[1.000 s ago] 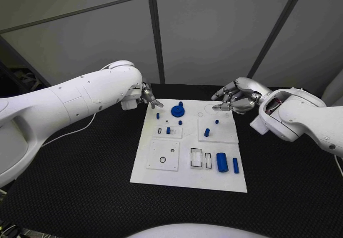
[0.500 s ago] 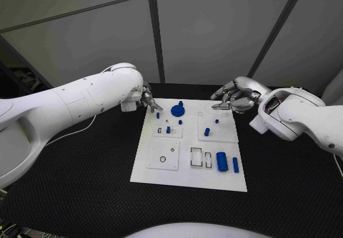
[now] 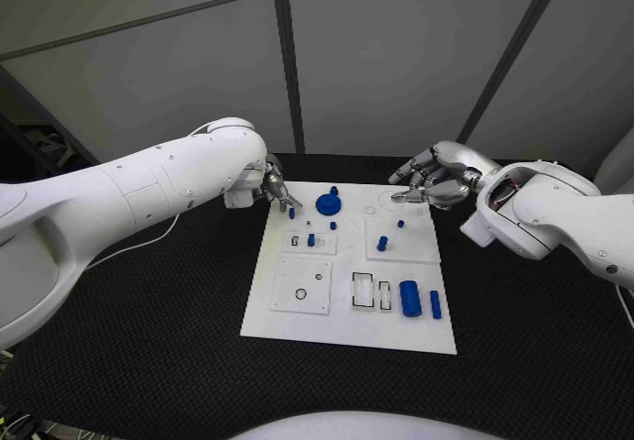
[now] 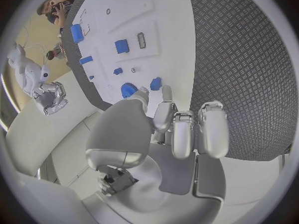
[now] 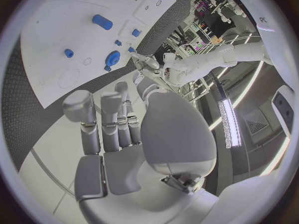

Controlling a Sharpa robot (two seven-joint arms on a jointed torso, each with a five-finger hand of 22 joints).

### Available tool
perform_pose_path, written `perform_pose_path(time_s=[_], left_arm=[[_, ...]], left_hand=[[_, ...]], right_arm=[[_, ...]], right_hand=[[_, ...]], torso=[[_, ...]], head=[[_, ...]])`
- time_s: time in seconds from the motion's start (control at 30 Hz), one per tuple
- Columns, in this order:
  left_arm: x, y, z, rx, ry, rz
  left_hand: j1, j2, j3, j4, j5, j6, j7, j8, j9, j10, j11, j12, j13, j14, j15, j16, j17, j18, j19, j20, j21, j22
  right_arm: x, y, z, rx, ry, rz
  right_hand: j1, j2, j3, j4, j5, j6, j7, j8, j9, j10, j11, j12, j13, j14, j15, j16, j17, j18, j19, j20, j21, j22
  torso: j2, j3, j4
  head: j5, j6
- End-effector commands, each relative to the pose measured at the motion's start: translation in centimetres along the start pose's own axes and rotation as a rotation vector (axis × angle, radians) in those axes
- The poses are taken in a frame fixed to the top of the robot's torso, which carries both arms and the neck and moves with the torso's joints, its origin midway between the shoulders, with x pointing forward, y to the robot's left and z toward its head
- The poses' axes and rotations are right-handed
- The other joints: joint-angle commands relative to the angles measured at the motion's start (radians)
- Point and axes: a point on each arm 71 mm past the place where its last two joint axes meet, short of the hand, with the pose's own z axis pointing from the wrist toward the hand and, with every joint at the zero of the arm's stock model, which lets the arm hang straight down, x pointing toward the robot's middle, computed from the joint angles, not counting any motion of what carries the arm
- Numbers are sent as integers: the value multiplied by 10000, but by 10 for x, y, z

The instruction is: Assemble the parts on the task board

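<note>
I see a black counter [image 3: 146,339] with a textured, diamond-patterned mat surface. The white task board [image 3: 346,332] lies flat at its middle, long axis running away from the robot. A thin white cable [image 3: 132,246] rests on the counter near its left edge.

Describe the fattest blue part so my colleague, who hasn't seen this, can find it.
On the white task board, look at the near right corner. Two blue parts lie side by side there; the thick cylinder is the inner one, wider than the slim bar beside it.
</note>
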Motion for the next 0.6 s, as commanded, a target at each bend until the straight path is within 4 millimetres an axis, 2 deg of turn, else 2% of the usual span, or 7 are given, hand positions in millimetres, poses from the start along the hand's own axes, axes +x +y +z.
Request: perform_pose_path(time_s=[0.03,0.6], left_arm=[[1,-3,-1,130,96,167],[3,-5,1,195,198,234]], left_hand=[[-69,55,-50,-16,-23,62,20,-52,-19,-6,31,9,827,1015,67,42,2616,-685,-51,-5,-49,506],[269,287,17,-143,-19,82,17,-44,-212,-23,29,12,842,1015,72,45,2619,-683,-57,3,-64,515]], right_arm=[[0,2,0,-91,38,-30],[0,3,1,-110,60,-28]], right_hand=[[-65,-25,15,67,43,-90,-12,-23,13,-59,-20,-23,-8,49,32,-41,10,94,-3,14,-50,-11],[-65,-25,15,67,43,-90,-12,-23,13,-59,-20,-23,-8,49,32,-41,10,94,-3,14,-50,-11]], torso=[[1,0,-1],[7,2,-6]], head=[[-5,-2],[-5,-27]])
